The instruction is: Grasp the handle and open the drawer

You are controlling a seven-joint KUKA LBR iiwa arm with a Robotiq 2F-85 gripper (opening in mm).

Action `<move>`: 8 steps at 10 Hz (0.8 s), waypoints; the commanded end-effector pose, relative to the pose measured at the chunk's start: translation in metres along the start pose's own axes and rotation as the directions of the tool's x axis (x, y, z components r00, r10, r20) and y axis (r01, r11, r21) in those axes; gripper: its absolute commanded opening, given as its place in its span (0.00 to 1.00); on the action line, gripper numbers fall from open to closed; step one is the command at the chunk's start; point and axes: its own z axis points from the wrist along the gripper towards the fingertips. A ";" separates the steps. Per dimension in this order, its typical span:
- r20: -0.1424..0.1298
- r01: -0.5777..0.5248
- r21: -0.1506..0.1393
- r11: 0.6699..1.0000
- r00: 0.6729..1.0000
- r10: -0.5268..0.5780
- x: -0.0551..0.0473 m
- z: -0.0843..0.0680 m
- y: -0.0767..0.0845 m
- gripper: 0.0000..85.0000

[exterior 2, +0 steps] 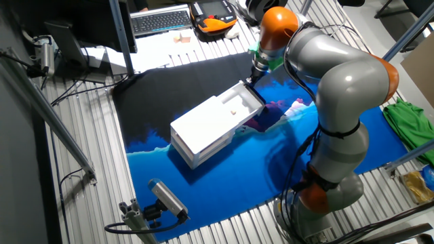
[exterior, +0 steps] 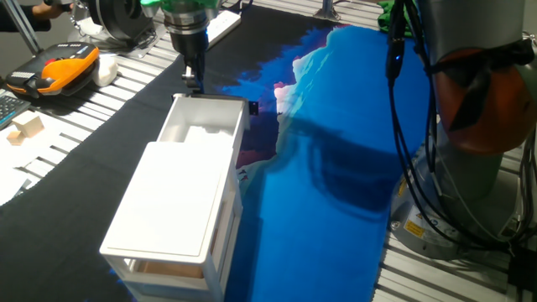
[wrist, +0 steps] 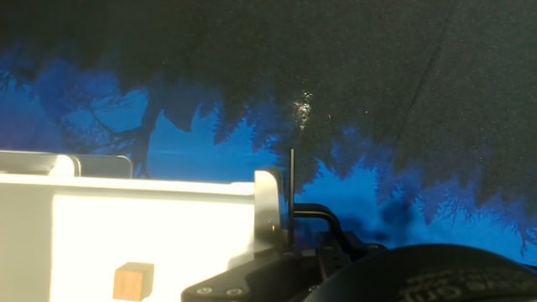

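The white drawer unit [exterior: 172, 205] lies on the cloth with its top drawer [exterior: 204, 126] slid out from under the top panel. In the hand view, the drawer [wrist: 151, 226] holds a small wooden cube [wrist: 132, 279]. The handle [wrist: 291, 193] is a thin dark bar along the drawer's front face, and its black end piece [exterior: 253, 106] shows at the far corner. My gripper [exterior: 195, 81] points down at the drawer's front edge, with its fingers shut on the handle. From the other side, the gripper [exterior 2: 253, 76] meets the open drawer [exterior 2: 237, 105] at its outer end.
A blue and black cloth [exterior: 336, 168] covers the table. An orange and black device [exterior: 63, 67], a keyboard [exterior 2: 159, 20] and small wooden blocks [exterior: 25, 127] lie beyond the cloth. The arm's grey base [exterior 2: 339, 190] and its cables [exterior: 411, 168] stand to one side.
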 end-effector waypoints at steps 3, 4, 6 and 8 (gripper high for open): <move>0.001 0.008 -0.002 1.000 1.000 -0.008 0.001 0.001 -0.007 0.00; 0.001 0.011 -0.002 1.000 1.000 -0.011 0.002 0.001 -0.010 0.00; 0.001 0.011 -0.002 1.000 1.000 -0.011 0.002 0.000 -0.011 0.00; -0.001 0.011 0.000 1.000 1.000 -0.011 0.003 0.001 -0.011 0.00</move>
